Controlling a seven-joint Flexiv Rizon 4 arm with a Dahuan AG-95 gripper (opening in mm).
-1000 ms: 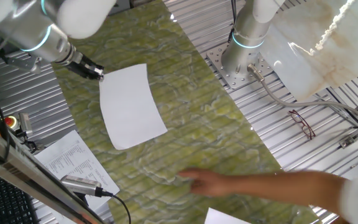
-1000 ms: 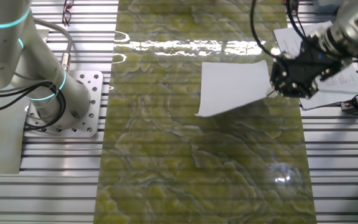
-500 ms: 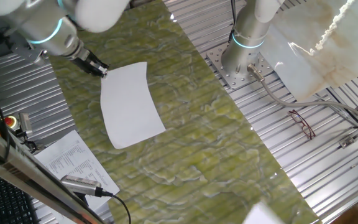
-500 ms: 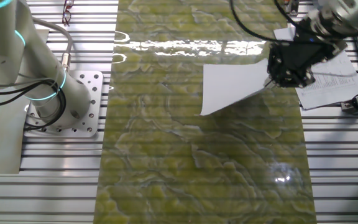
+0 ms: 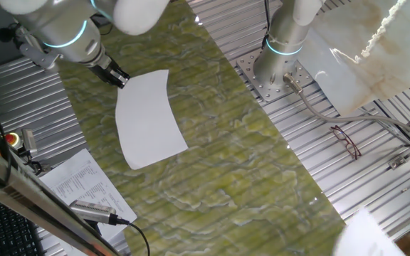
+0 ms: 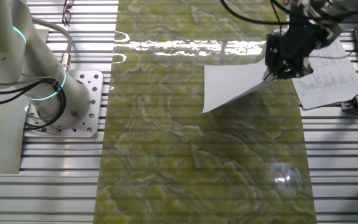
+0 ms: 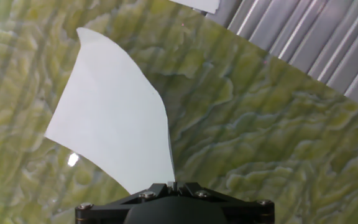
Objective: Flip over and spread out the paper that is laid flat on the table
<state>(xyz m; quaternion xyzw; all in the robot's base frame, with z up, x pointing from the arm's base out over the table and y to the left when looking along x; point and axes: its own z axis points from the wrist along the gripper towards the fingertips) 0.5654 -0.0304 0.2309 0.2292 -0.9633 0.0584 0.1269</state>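
The blank white paper (image 5: 148, 117) hangs curved above the green-yellow marbled table (image 5: 219, 142), lifted by one corner. My gripper (image 5: 119, 78) is shut on that corner at the sheet's upper left. In the other fixed view the gripper (image 6: 271, 73) pinches the paper's right corner and the paper (image 6: 232, 84) slopes down to the left, its low corner near the table (image 6: 197, 162). In the hand view the paper (image 7: 110, 118) stands bowed in front of the gripper (image 7: 174, 184), with its edge caught between the closed jaws.
Printed sheets (image 5: 84, 181) and a silver cylindrical tool (image 5: 95, 211) lie on the ribbed metal at the left. The robot's base (image 5: 280, 60) stands at the table's far side. Glasses (image 5: 346, 141) lie on the ribbed metal. A white marble-look slab (image 5: 376, 50) is at the right.
The gripper has risen and shifted slightly, lifting the pinched corner higher, so the paper tilts more steeply. A person's arm over the near table has withdrawn from view.
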